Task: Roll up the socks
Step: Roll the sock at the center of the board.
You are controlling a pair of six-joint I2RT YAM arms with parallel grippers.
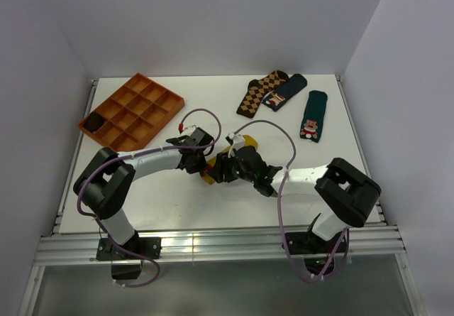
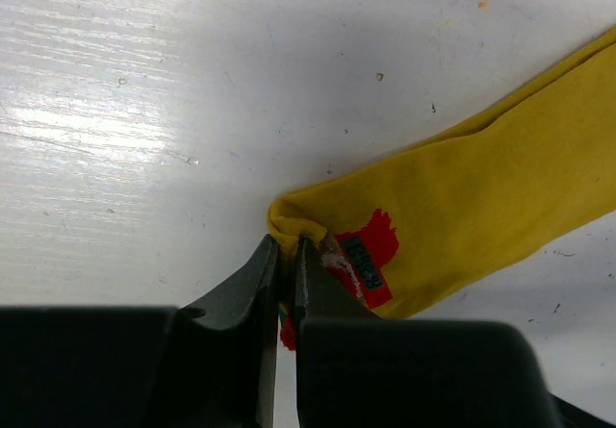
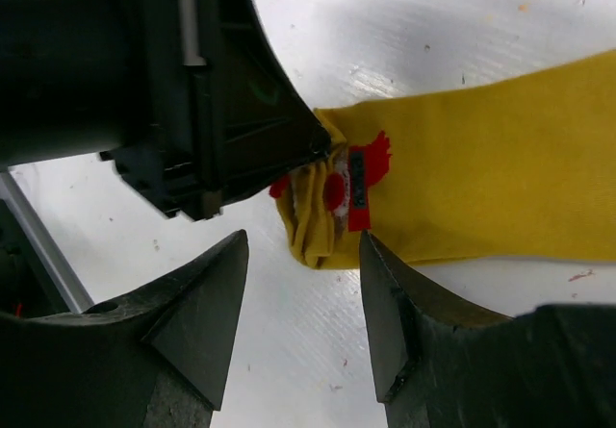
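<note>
Left wrist, left gripper [image 2: 289,248] pinching sock [image 2: 481,207] toe, right gripper [image 3: 303,247] spread

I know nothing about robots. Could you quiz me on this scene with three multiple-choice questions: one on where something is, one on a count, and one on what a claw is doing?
1. Where on the table is the orange tray?
A. at the far left
B. at the far right
C. between the two arms

2. How many socks lie together at the far right?
A. one
B. three
C. five

3. What is the left gripper doing to the yellow sock?
A. pinching its toe end
B. hovering wide open above it
C. nothing, it is over the tray

Answers:
1. A, the top view shows it at the far left.
2. B, there is one checked sock and two dark ones.
3. A, its jaws are closed on the folded toe.
</note>
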